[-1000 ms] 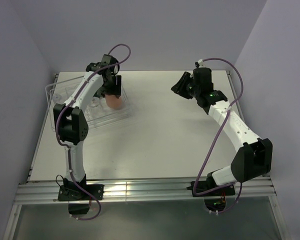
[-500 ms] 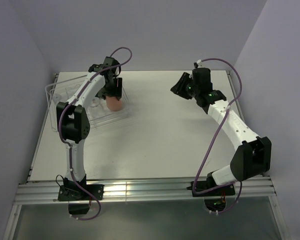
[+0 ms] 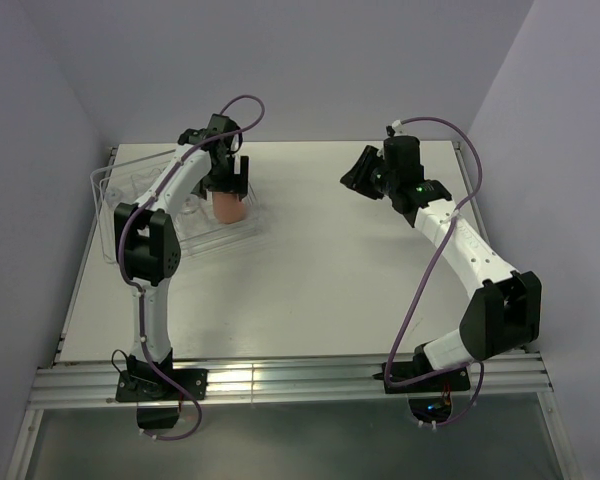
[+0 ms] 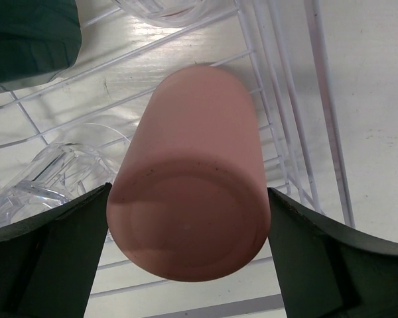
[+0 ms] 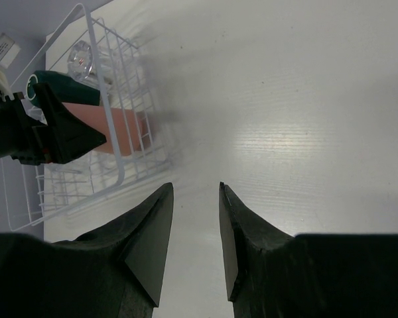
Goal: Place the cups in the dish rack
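The salmon-pink cup (image 3: 228, 207) stands upside down inside the clear dish rack (image 3: 115, 185) at the back left, near the rack's right wall. My left gripper (image 3: 228, 192) has opened around it, one finger on each side of its base (image 4: 192, 199). In the left wrist view a dark green mug (image 4: 26, 33) and clear tumblers (image 4: 50, 172) sit in the rack (image 4: 318, 99). My right gripper (image 3: 355, 178) hangs open and empty above the table at the back right. Its wrist view shows the rack (image 5: 86, 20), pink cup (image 5: 123, 129) and green mug (image 5: 66, 89).
The white table (image 3: 320, 290) ends at a metal rail along the near edge. Purple-grey walls close in the back and both sides. The rack sits close to the left wall.
My left gripper has shifted slightly right and down with the pink cup over the rack. The right arm has hardly moved.
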Robot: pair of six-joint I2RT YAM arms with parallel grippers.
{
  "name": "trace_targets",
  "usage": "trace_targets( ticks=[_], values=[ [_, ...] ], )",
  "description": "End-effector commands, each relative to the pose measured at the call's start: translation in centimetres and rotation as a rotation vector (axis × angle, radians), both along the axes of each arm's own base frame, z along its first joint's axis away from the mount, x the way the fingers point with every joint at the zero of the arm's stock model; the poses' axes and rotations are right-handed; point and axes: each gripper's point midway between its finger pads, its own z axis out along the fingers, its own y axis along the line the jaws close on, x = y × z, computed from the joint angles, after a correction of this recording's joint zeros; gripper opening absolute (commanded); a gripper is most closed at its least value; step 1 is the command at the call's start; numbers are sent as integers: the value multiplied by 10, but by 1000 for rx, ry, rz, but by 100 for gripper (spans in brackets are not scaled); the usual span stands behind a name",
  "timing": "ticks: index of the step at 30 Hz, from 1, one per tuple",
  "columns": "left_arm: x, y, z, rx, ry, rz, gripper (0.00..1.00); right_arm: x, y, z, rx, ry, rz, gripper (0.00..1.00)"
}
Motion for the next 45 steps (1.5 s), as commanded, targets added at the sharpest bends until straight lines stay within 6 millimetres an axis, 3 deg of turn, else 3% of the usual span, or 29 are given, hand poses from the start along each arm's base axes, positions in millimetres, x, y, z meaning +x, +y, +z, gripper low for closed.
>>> trace_targets(
  ticks=[1, 7, 10, 16, 19, 21, 22, 23, 24, 25, 26, 27, 29, 30, 32, 37, 41, 45],
  values=[
    [10, -2, 25, -6, -84, 1, 99, 4, 1, 13, 0, -41, 8, 41],
    [10, -3, 49, -27, -132, 4, 99, 3, 2, 15, 1, -45, 15, 41],
    [10, -1, 70, -32, -175, 13, 99, 3, 2, 17, 1, -49, 15, 41],
    [4, 0, 134, -45, -323, 37, 99, 1, -3, 21, -16, -62, 4, 42],
    [-14, -1, 184, -74, -443, 44, 99, -4, -6, 34, -18, -90, -4, 42],
    [-23, -8, 206, -106, -510, 34, 99, -11, -8, 47, -10, -122, -1, 43],
    [-30, -9, 199, -110, -502, 24, 99, -14, -8, 50, -9, -131, 4, 43],
    [-40, -11, 229, -162, -592, 20, 99, -18, -10, 53, -11, -142, 1, 45],
    [-46, -13, 237, -191, -625, 12, 99, -25, -14, 66, -6, -179, -6, 48],
    [-54, -15, 223, -203, -607, -3, 99, -30, -17, 68, -8, -187, -11, 50],
    [-73, -19, 245, -274, -667, -43, 99, -35, -19, 72, -8, -202, -14, 53],
    [-75, -23, 261, -329, -741, -57, 99, -43, -23, 88, -1, -251, -21, 59],
    [-103, -31, 260, -426, -771, -122, 99, -54, -27, 91, 0, -276, -22, 66],
    [-116, -32, 264, -471, -823, -147, 99, -63, -31, 100, -1, -313, -28, 81],
    [-131, -41, 268, -543, -846, -197, 99, -73, -38, 109, -8, -348, -40, 99],
    [-161, -50, 261, -612, -859, -286, 99, -103, -63, 120, -72, -414, -94, 100],
    [-171, -55, 262, -633, -877, -321, 99, -121, -80, 122, -86, -462, -156, 100],
    [-178, -58, 266, -660, -888, -347, 99, -134, -83, 123, -72, -495, -157, 100]
  ],
)
